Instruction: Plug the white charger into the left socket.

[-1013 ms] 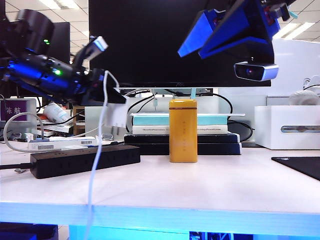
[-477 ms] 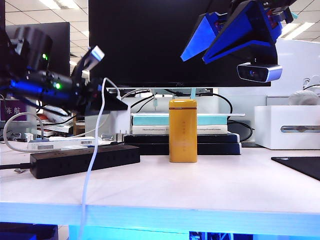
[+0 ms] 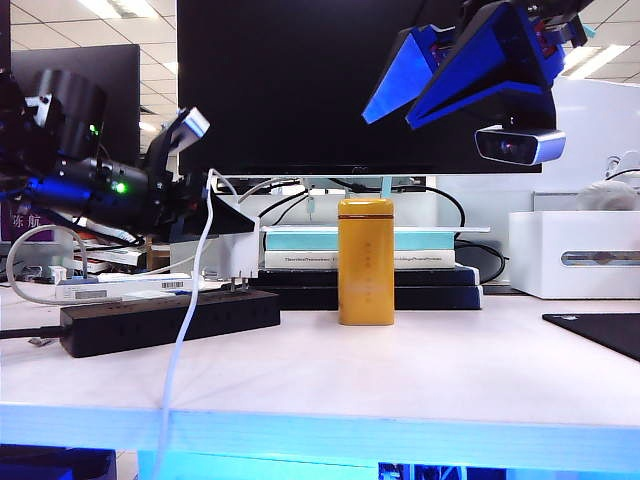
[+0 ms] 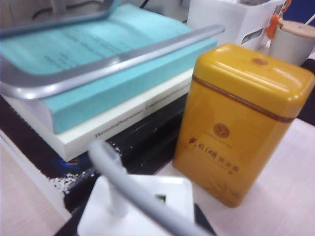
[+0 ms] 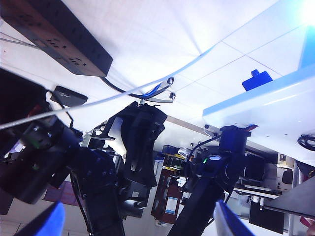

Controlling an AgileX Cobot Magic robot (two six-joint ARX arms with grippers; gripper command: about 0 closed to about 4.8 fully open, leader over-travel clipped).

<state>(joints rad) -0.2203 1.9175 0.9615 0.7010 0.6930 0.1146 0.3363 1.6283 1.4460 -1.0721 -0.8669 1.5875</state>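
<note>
Nearest, a thin white cable (image 3: 185,350) was seen hanging over the front edge of the pale surface (image 3: 420,385). Behind it, at the left, the long flat matte black power strip (image 3: 170,320) lay with its row of outlets facing up; the left socket could not be singled out from this angle. Just above the strip's right end, the small white rounded charger (image 3: 236,255) was held by the left gripper (image 3: 225,225), clenched on it, with the metal prongs pointed down and close to the strip, though contact could not be confirmed. Compared with a second earlier, the charger had been lowered markedly towards the strip, which suggests that insertion was near, although it sat over the right end, not the left. In the left wrist view the charger (image 4: 138,206) was seen beside the tall yellow rectangular tin (image 4: 236,123). Farther back lay stacked books (image 3: 360,258). The right gripper (image 3: 450,65) was kept high at the upper right, spread wide and holding nothing.
</note>
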